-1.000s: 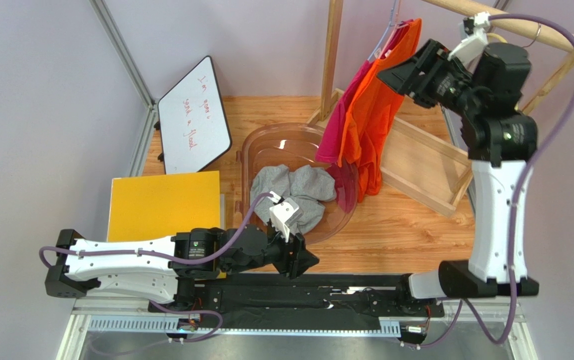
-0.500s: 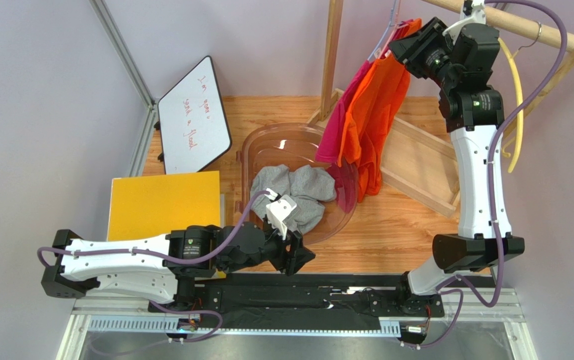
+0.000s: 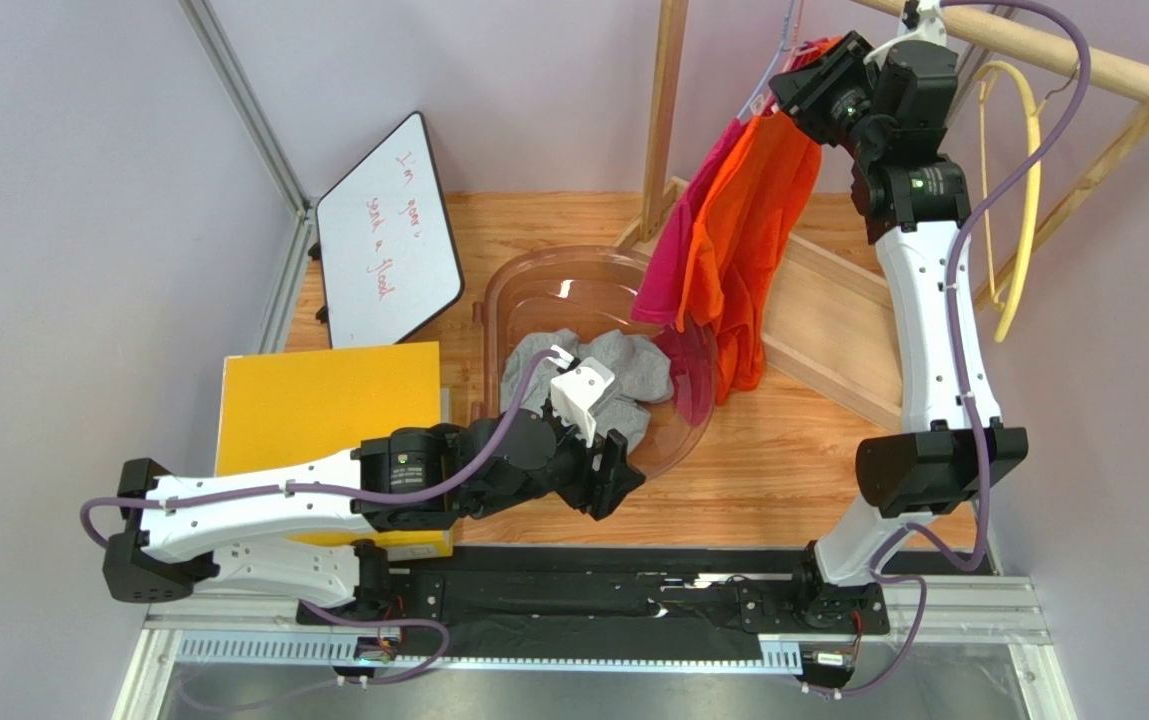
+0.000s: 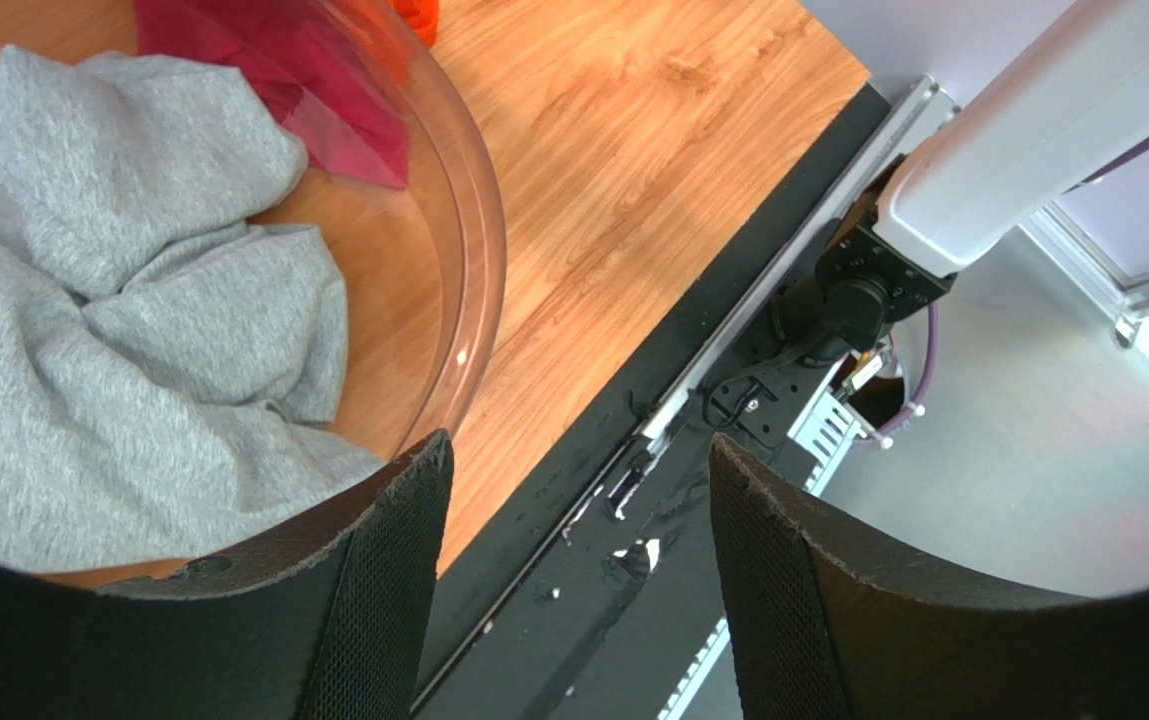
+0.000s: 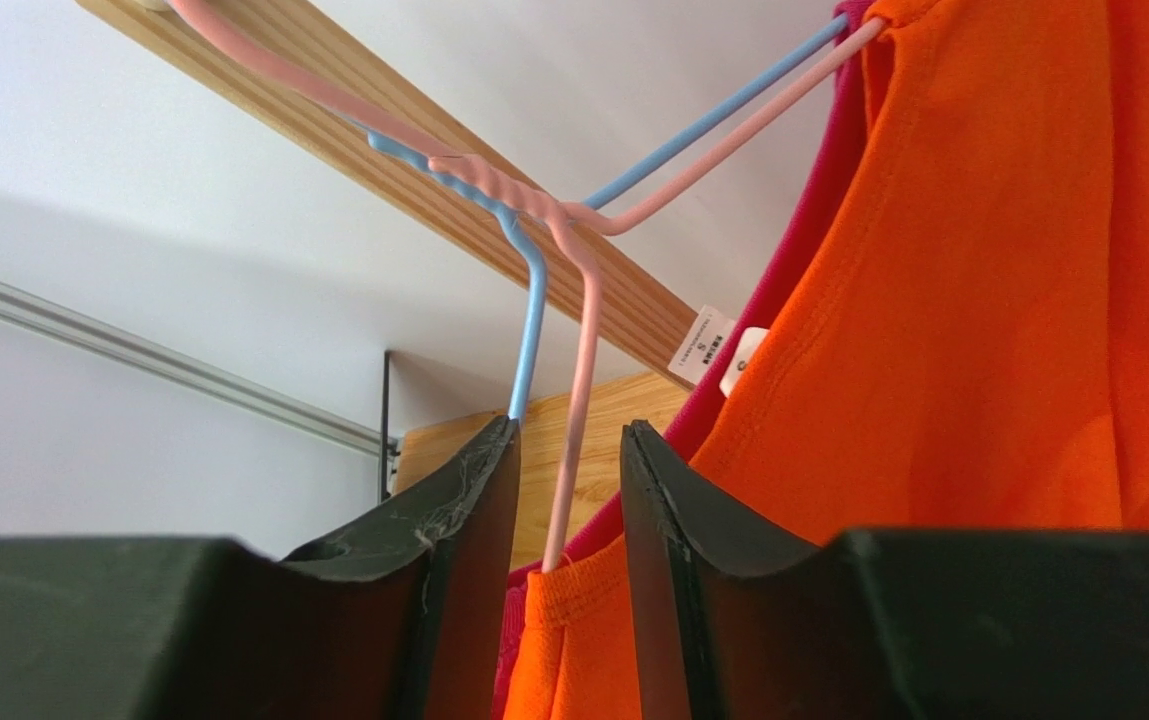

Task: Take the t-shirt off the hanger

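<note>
An orange t-shirt [image 3: 746,225] hangs on a pink hanger [image 5: 580,345] from the wooden rod [image 3: 1046,53]. A magenta shirt [image 3: 685,240] on a blue hanger [image 5: 528,330] hangs behind it. My right gripper [image 3: 813,83] is raised at the hanger necks. In the right wrist view its jaws [image 5: 568,435] stand narrowly apart around the pink hanger's sloping arm and the collar of the orange shirt [image 5: 986,300]. My left gripper [image 3: 618,480] is open and empty, low by the bowl's near rim, shown in the left wrist view [image 4: 580,450].
A clear plastic bowl [image 3: 513,293] holds a crumpled grey garment [image 3: 595,375]. A bare yellow hanger [image 3: 1016,195] hangs at the right. A whiteboard [image 3: 385,225] and a yellow pad [image 3: 325,405] lie at the left. The rack's wooden base frame [image 3: 836,330] lies under the shirts.
My right arm has come down a little and reached toward the far side, bringing its jaws to the hanger neck and orange collar. My left gripper has moved slightly toward the bowl.
</note>
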